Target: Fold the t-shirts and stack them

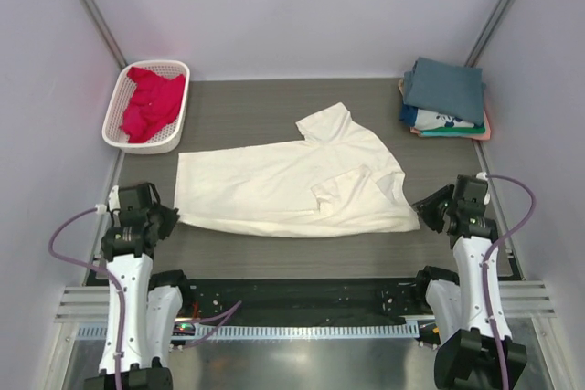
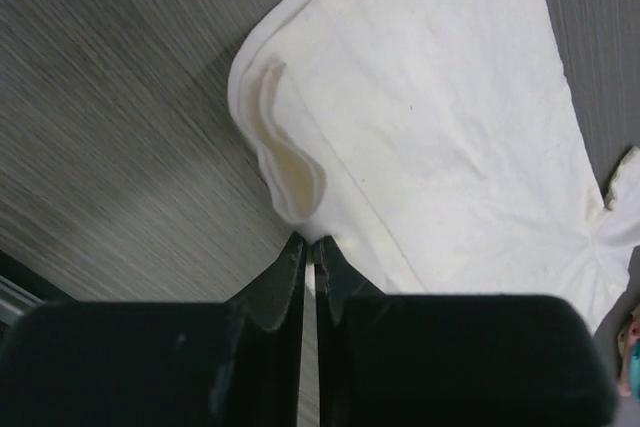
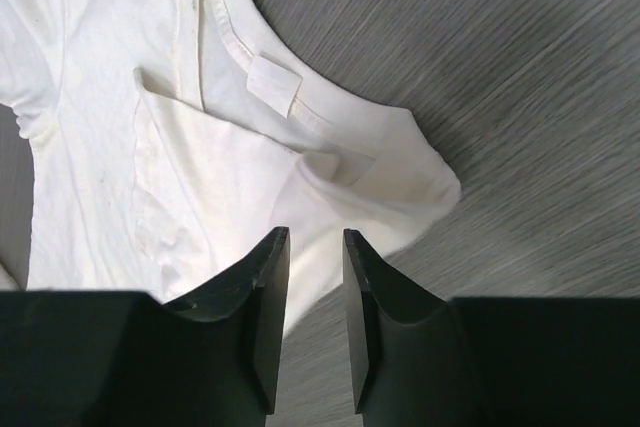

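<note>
The large cream t-shirt point(image 1: 283, 184) lies spread across the middle of the table, partly folded, with one sleeve pointing toward the back. My left gripper point(image 1: 167, 218) is at its near left corner. In the left wrist view the fingers point(image 2: 310, 240) are closed to a thin slit on the curled hem corner of the cream shirt point(image 2: 440, 97). My right gripper point(image 1: 423, 211) is at the shirt's right end. In the right wrist view it point(image 3: 316, 235) is open, with its jaws just over the cloth edge point(image 3: 330, 197) near the collar. A crimson-pink shirt point(image 1: 151, 102) lies crumpled in the basket.
The white lattice basket point(image 1: 174, 68) stands at the back left. At the back right is a stack of folded shirts point(image 1: 445, 98): slate-blue on top, with white printed, green and pink ones below. Grey walls close in both sides.
</note>
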